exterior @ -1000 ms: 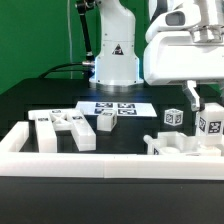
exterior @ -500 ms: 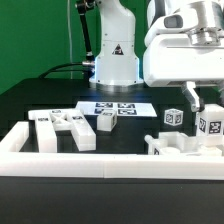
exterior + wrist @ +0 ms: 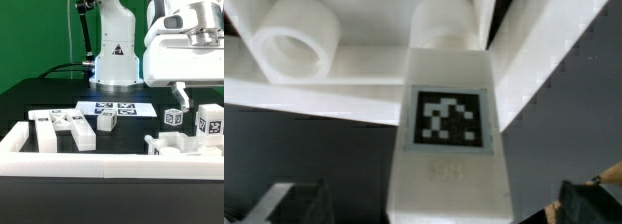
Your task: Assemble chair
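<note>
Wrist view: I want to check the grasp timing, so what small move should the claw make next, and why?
Probably finish opening the claw and turn it back before gripping the tagged white bar. The bar sits centred between the open fingertips, one dark tip on each side with a gap, so nothing is gripped yet. Whether a slight descent is needed first is hard to judge.

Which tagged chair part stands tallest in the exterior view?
The upright bar at the exterior view's far right, tag facing the camera; the small block beside it and the left cluster sit lower.
</note>
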Tool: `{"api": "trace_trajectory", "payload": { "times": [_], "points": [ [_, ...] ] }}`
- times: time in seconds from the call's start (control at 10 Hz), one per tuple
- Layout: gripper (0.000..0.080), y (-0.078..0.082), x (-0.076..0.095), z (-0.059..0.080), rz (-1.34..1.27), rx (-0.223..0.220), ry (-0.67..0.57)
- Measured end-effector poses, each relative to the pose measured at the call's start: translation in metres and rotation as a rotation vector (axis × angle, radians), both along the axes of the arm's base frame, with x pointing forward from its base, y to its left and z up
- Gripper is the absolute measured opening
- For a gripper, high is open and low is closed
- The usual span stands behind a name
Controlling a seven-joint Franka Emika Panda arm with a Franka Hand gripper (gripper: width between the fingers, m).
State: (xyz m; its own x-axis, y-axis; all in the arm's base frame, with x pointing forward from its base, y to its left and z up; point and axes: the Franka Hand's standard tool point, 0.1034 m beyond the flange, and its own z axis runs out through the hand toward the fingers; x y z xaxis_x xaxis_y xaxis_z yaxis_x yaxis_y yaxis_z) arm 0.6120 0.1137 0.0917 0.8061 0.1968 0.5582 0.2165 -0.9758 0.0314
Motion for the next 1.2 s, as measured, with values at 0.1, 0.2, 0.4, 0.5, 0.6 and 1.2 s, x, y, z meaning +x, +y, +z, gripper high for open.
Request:
{"api": "trace_trajectory", "payload": {
  "times": [0.1,0.2,0.4,0.5,0.6,1.2],
  "points": [
    [0.0639,0.0,0.0,0.0,0.001,-0.001,0.0],
    [0.0648,0.0,0.0,0.0,0.001,-0.001,0.0],
    [0.0649,-0.002,0.001,0.003,0.008,-0.007,0.003],
    [0.0649,-0.002,0.002,0.006,0.011,-0.01,0.008],
    [0.0649,-0.002,0.001,0.004,0.012,-0.011,0.014],
    [0.0649,0.008,0.0,-0.007,0.032,-0.03,0.28]
  ]
}}
